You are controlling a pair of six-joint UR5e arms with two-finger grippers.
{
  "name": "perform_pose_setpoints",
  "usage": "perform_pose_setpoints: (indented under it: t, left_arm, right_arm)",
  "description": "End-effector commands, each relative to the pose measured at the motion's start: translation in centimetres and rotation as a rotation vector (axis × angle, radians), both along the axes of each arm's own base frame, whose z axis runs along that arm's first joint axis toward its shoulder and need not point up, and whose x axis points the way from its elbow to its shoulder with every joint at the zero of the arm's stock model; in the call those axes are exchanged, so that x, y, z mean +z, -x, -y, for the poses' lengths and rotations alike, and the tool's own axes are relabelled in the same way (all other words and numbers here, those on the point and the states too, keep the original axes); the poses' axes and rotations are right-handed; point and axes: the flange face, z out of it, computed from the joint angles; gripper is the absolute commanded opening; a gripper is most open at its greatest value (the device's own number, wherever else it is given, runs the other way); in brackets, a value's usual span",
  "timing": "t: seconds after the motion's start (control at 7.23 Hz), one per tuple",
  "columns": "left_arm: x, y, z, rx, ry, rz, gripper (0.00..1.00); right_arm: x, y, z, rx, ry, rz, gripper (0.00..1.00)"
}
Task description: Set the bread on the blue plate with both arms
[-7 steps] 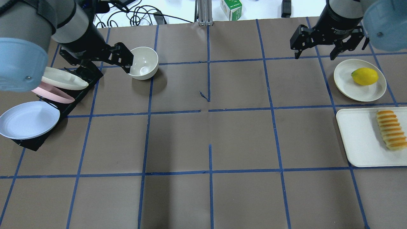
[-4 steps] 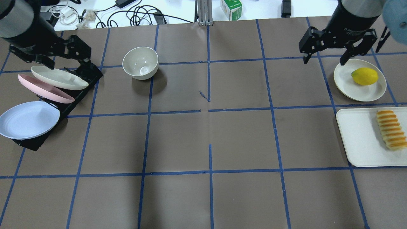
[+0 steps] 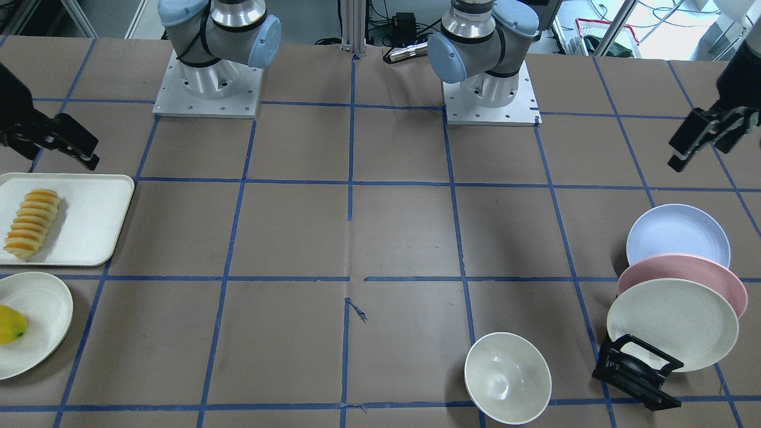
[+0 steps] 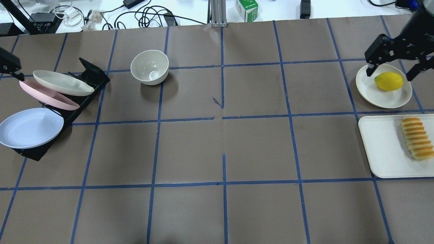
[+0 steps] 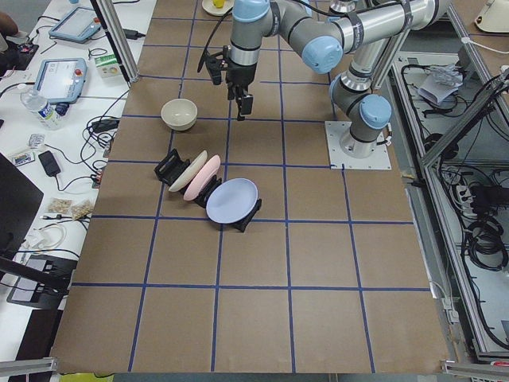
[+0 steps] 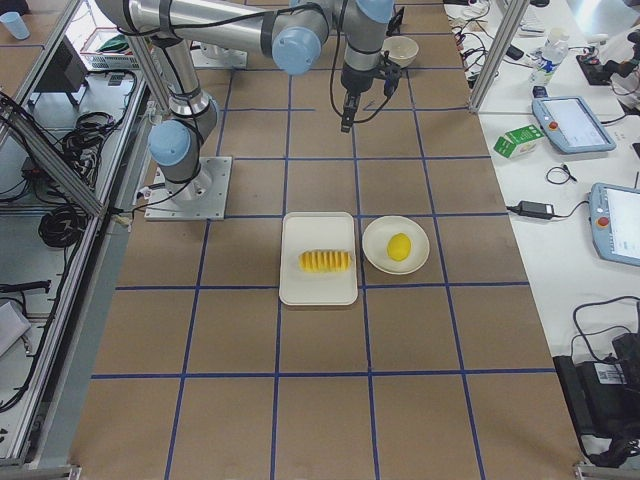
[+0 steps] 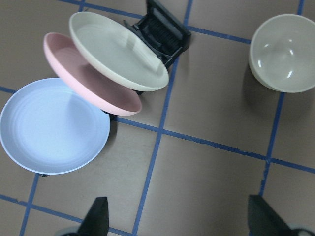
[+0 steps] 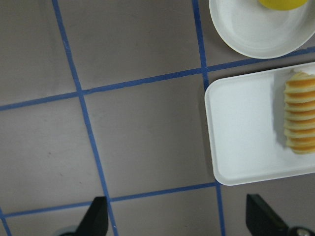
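Observation:
The bread (image 4: 417, 138) lies on a white tray (image 4: 383, 149) at the table's right edge; it also shows in the right wrist view (image 8: 300, 118). The blue plate (image 4: 30, 128) leans in a black rack (image 4: 91, 76) at the far left and is the lowest plate in the left wrist view (image 7: 54, 127). My left gripper (image 7: 182, 223) is open and empty, high beside the rack near the table's left edge (image 3: 710, 139). My right gripper (image 4: 395, 66) is open and empty high over the table, left of the tray.
A pink plate (image 4: 47, 96) and a cream plate (image 4: 62, 83) lean in the same rack behind the blue one. A white bowl (image 4: 150, 67) stands right of the rack. A lemon (image 4: 389, 81) sits on a cream plate (image 4: 369, 89) beyond the tray.
Both arms have swung outward. The left gripper moved from the bowl to the table's left edge. The right gripper moved right, toward the tray.

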Motion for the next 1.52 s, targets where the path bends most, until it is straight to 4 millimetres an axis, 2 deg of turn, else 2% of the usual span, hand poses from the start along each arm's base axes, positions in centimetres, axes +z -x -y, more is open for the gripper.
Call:
perform_pose_setpoints:
  t: [0.0,0.14,0.28,0.55,0.69,0.83,0.97,1.11,1.24,1.38]
  left_arm:
    - [-4.8,-10.3,-1.6,0.181,-0.037,-0.027,1.0]
    - [-7.0,-12.4,-0.1,0.204,-0.023,0.019,1.0]
    - [-10.2,-14.1,0.7,0.279,-0.089,0.035,1.0]
    - [-15.6,-15.7,1.7,0.342,-0.186,0.012,1.0]
    - [-16.8,-16.2,1.8,0.355,-0.215,0.017,0.97]
    - [-17.6,-16.8,1.5,0.353,-0.242,0.025,0.88]
    - [-18.9,-17.5,1.4,0.362,-0.26,0.013,0.86]
    - [-19.9,-18.0,1.5,0.368,-0.272,0.003,0.84]
    - [-21.1,-18.5,1.9,0.373,-0.265,0.008,0.82]
    - [-22.5,-18.9,2.3,0.37,-0.266,0.008,0.75]
  right_arm:
    - [-5.6,10.3,-1.7,0.073,0.001,0.051,1.0]
    - [-8.9,14.4,-2.9,0.058,0.023,0.045,1.0]
    - [-13.1,15.6,-3.1,0.091,0.016,0.058,1.0]
    - [-17.0,18.5,-3.4,0.112,0.032,0.056,1.0]
    - [-19.9,19.5,-2.9,0.144,0.002,0.085,1.0]
    - [-22.2,20.5,-2.3,0.144,0.001,0.07,1.0]
    - [-23.4,21.7,-2.7,0.124,-0.008,0.085,1.0]
    - [-23.8,22.5,-2.9,0.125,-0.006,0.084,1.0]
    - [-25.5,23.3,-2.5,0.175,-0.03,0.068,1.0]
    - [-26.6,23.8,-2.7,0.177,-0.071,0.05,1.0]
